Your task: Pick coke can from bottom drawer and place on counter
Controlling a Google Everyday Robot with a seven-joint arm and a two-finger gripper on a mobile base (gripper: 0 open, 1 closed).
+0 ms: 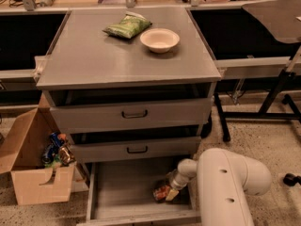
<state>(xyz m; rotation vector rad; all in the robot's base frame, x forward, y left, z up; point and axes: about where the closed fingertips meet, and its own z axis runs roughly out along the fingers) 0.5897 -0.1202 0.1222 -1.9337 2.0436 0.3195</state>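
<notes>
- bottom drawer (pixel 115 197) of the grey metal cabinet is pulled open, low sides, shallow tray
- coke can (pixel 161 192) is inside the bottom drawer, right-hand part of the tray, close to the right wall; red-orange, looks to be lying or tilted rather than upright, cannot tell exactly
- end effector (pixel 169 193) is down inside the bottom drawer, right at the coke can, on its right side
- end effector is still mostly open and closing; cannot tell whether it has hold of the coke can; the contact spot is not readable
- white robot arm (pixel 225 187) comes in from the lower right, thick rounded link in the foreground, thinner wrist reaching left into the drawer
- top drawer (pixel 134 113) and middle drawer (pixel 136 149) each have a black handle and a dark gap above the front
- surface (pixel 89 60) on top of the cabinet carries a green snack bag (pixel 128 26) toward the back and a cream bowl (pixel 160 39) just right of it, near but apart
- open cardboard box (pixel 33 182) on the floor left of the cabinet, colourful packaged items (pixel 55 150) inside
- black-legged table (pixel 277 13) stands to the right of the cabinet
</notes>
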